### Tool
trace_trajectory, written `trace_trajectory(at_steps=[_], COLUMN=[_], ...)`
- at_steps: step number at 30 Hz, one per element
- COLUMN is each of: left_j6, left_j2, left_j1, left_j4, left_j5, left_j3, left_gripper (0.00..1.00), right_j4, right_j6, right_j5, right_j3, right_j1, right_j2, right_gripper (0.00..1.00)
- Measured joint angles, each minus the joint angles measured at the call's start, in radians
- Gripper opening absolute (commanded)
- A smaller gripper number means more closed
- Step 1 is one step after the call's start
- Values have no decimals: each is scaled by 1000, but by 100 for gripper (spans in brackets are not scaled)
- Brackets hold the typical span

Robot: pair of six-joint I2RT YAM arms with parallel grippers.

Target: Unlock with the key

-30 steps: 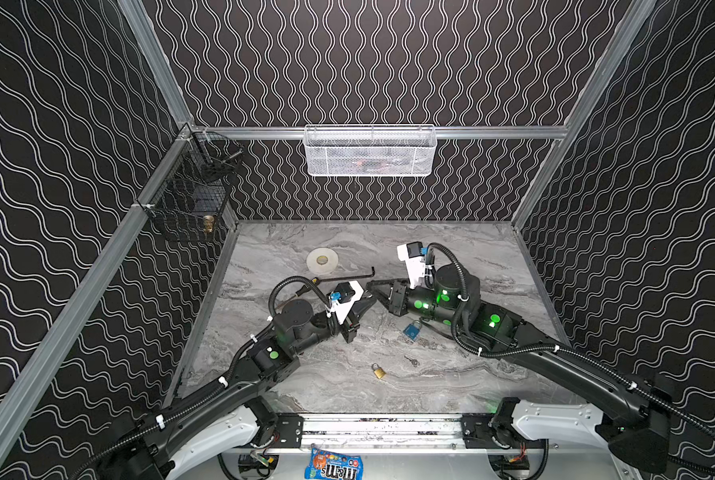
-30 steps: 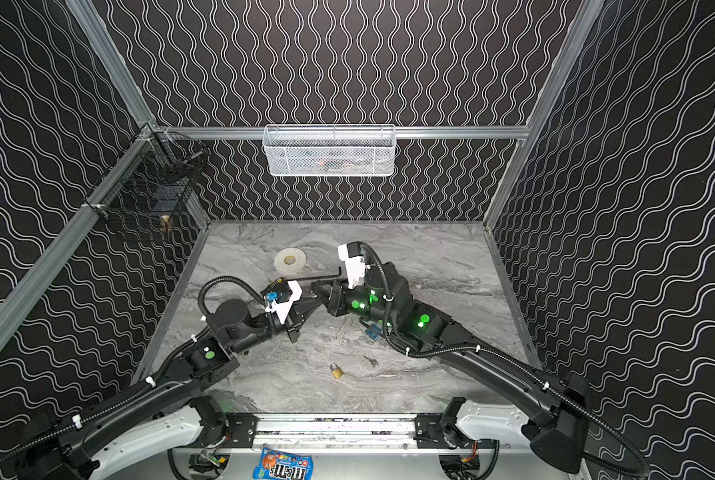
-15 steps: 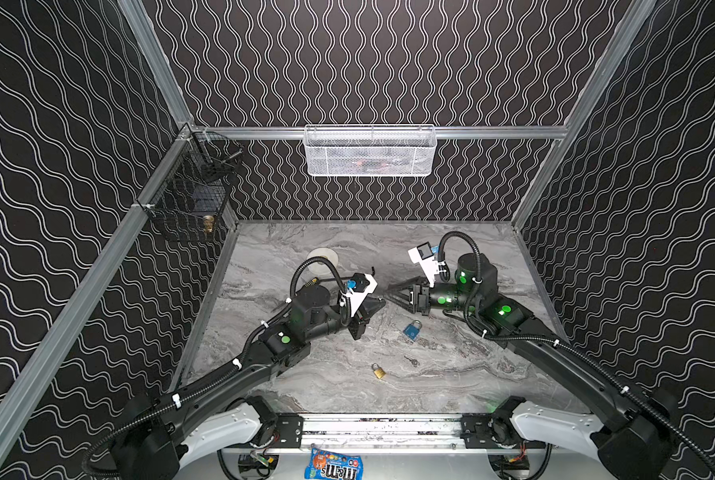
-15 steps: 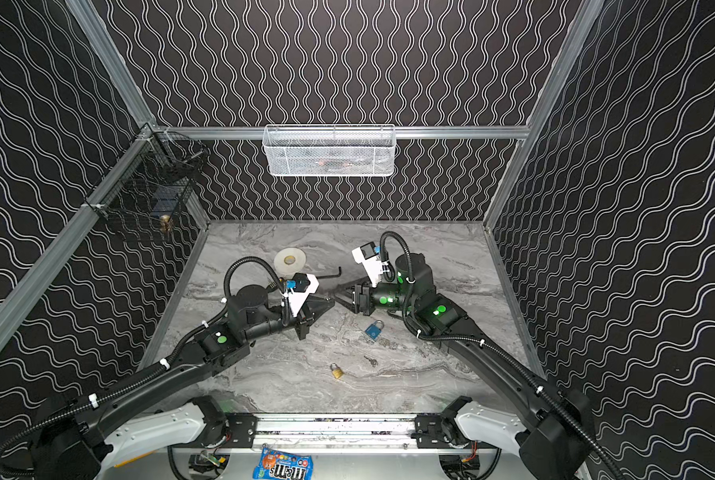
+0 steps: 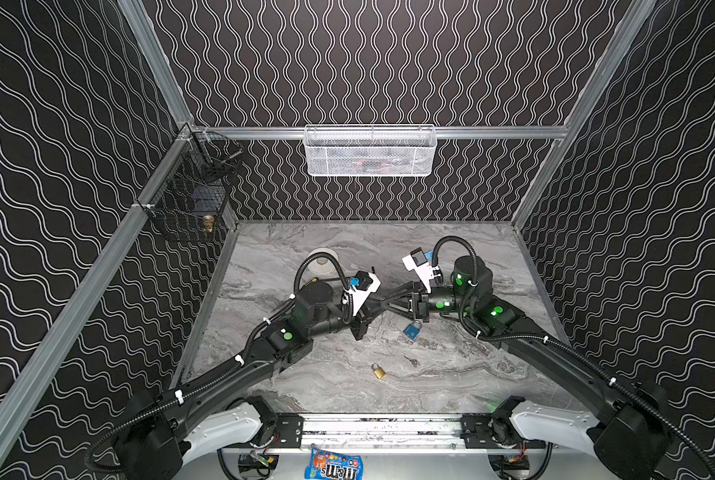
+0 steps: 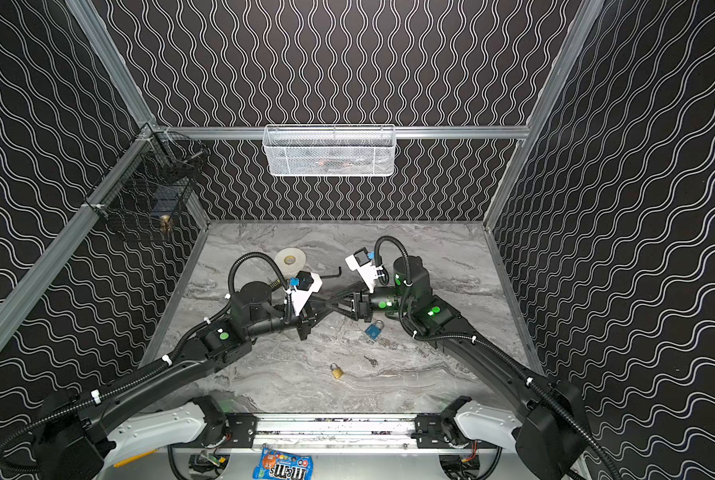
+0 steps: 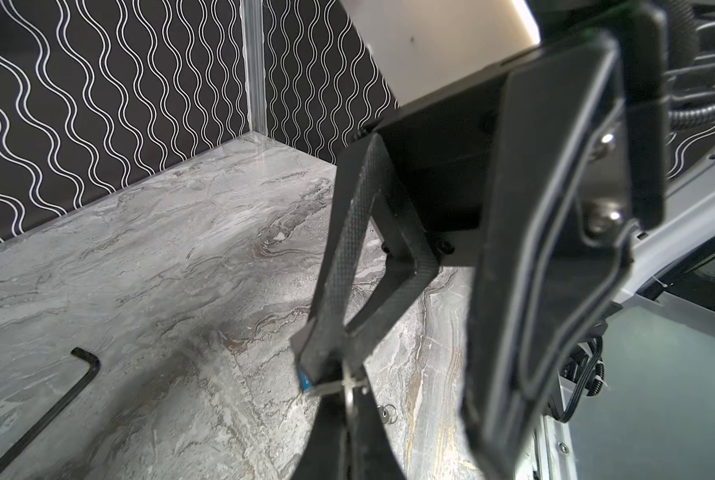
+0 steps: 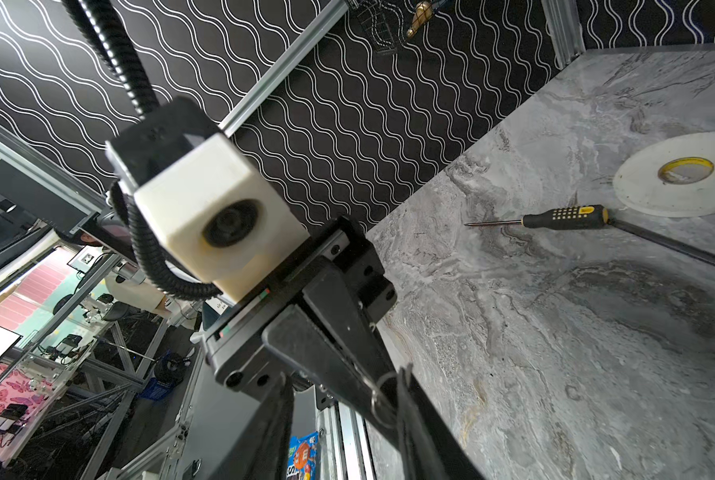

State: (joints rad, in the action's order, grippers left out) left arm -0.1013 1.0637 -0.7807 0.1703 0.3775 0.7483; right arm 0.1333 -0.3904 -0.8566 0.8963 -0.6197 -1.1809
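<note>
- Both arms are sitting farther right than a second ago, tools meeting tip to tip above the counter [image 5: 326,388].
- Nearest, brass padlock [image 5: 378,371] and loose key [image 5: 412,360] are lying apart; blue padlock [image 5: 412,331] is lying just beyond.
- Left tool [image 5: 377,303] is pinching the silver key [image 7: 305,379]; right tool [image 5: 389,299] is standing spread around it.
- Tape roll [image 6: 282,255] is lying farthest.

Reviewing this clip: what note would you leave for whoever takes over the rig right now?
Left gripper: shut, pinching the silver key above the table.
Right gripper: open, jaws apart around the left tip, close to the key; looks like a handover.
Blue padlock lies unheld on the table beside the right gripper; brass padlock and a second key lie nearer the front.
Done: key lifted. Left: insert it, probably in the blue padlock, turn, open.
</note>
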Motion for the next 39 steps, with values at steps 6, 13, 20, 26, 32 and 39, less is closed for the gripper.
trace_trajectory(at_steps=[6,13,20,26,32,39], left_j6=[-1,-1,-1,0,0,-1], left_j2=[9,10,18,20,29,30], left_j1=[0,1,2,1,1,1], left_j4=[-11,-15,-34,-36,-41,-55], left_j5=[12,12,10,18,18,14], left_j3=[7,7,13,18,24,24], left_gripper=[0,0,0,0,0,0], right_j4=[0,-1,-13,-21,-22,-18], right_j6=[22,43,70,91,112,124], right_j5=[9,18,33,66,67,58], right_j3=[1,6,11,11,10,1], right_j1=[0,0,1,5,5,12], right_j2=[-11,-26,-37,-36,-42,-42], right_gripper=[33,27,30,27,20,10])
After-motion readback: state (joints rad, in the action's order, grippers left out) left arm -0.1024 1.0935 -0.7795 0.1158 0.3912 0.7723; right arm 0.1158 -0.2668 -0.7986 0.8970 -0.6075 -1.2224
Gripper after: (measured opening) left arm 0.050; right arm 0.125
